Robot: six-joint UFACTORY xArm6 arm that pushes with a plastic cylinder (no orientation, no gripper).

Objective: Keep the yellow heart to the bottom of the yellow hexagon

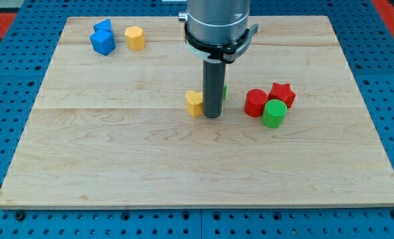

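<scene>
Nearest you was the bare wooden board (pixel 183 172); the green plastic cylinder (pixel 274 113) sat lowest of the blocks. Your rod has no fingers to open or close; my tip (pixel 212 117) pressed against the right side of the small yellow heart block (pixel 195 103) mid-board. The yellow hexagon block (pixel 135 38) sat far up-left by the blue blocks (pixel 103 39). Heart was already lower but well right of it, so a leftward push looked left to do.
</scene>
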